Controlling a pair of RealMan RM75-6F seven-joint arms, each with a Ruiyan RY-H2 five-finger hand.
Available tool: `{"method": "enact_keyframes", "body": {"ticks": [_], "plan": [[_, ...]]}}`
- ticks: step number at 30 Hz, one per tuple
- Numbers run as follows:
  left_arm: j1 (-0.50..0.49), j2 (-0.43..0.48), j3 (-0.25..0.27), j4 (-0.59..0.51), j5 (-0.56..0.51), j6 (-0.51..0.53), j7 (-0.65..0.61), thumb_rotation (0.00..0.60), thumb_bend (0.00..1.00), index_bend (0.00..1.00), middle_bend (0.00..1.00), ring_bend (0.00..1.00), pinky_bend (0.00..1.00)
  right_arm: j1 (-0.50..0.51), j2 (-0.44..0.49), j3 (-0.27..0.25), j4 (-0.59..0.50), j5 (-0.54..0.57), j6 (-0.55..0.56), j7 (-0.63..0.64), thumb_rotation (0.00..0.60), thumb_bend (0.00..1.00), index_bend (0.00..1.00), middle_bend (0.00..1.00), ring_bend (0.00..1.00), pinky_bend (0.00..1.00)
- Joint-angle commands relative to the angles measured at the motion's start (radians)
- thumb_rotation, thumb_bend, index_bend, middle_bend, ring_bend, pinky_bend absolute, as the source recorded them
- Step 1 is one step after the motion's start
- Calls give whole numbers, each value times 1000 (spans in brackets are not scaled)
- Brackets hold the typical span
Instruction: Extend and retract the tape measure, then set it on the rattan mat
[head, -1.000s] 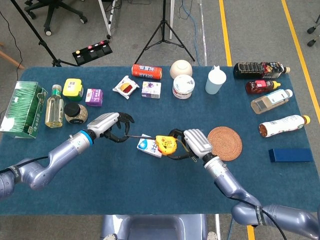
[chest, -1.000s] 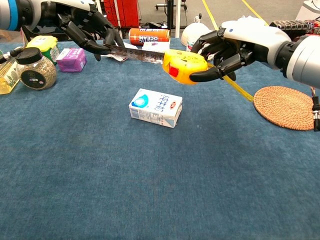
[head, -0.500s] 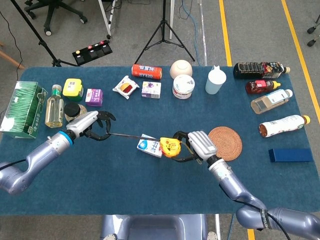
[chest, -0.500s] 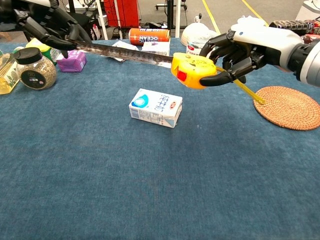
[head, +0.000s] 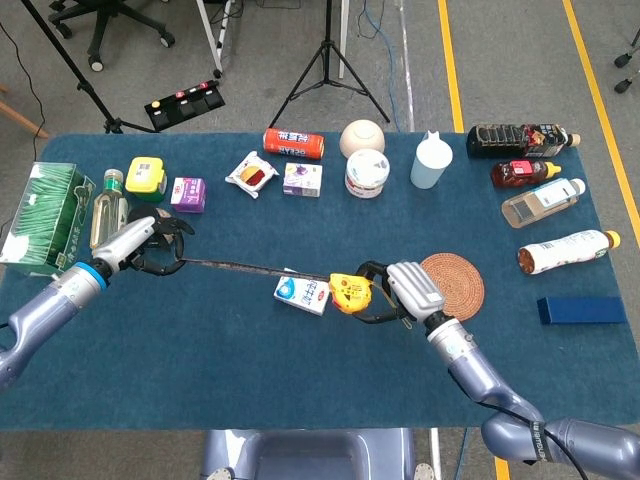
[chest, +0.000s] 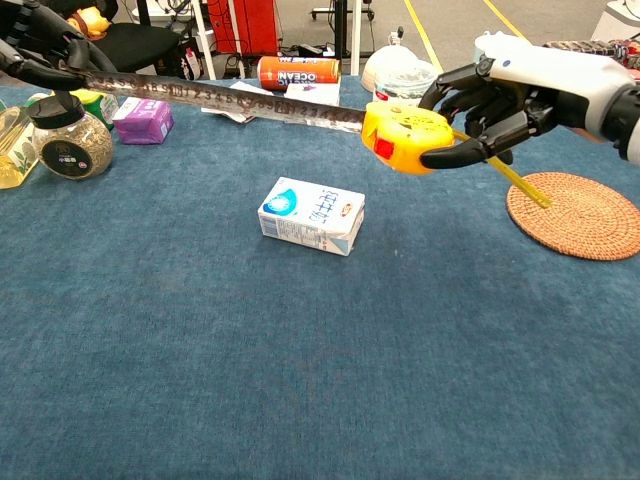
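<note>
My right hand (head: 408, 291) (chest: 505, 92) grips the yellow tape measure case (head: 349, 293) (chest: 404, 138) above the table, just left of the round rattan mat (head: 451, 286) (chest: 581, 214). A long dark tape blade (head: 250, 268) (chest: 225, 98) runs out of the case to the left. My left hand (head: 145, 247) (chest: 45, 58) pinches the blade's far end near the jars at the table's left. A yellow strap (chest: 510, 176) hangs from the case toward the mat.
A small milk carton (head: 302, 295) (chest: 312, 215) lies under the blade. Jars and an oil bottle (head: 107, 212) stand at the left by a green box (head: 44, 219). A can, bowl, tub and cup (head: 430, 160) line the back; several bottles (head: 566, 250) lie at the right.
My left hand has pulled the blade end further left, so the tape is much longer. My right hand and the case have shifted slightly right toward the mat.
</note>
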Motion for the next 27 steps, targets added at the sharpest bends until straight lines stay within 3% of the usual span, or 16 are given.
{"method": "enact_keyframes", "body": {"ticks": [1,17,27], "plan": [[4,10,13,15,18,11,-29,600,399,652,266,167,362,-3,4,-2,1,-3,0,5,406,275,520,503,663,692],[-5,15,47,37,45,27,-92,600,398,652,266,167,361,-11,4,-8,14,-15,-5,29,408,275,520,504,664,694],[-52,-23,28,-5,7,6,-12,600,394,652,266,167,362,4,-21,9,21,-1,-15,22,409,273,520,504,664,694]]}}
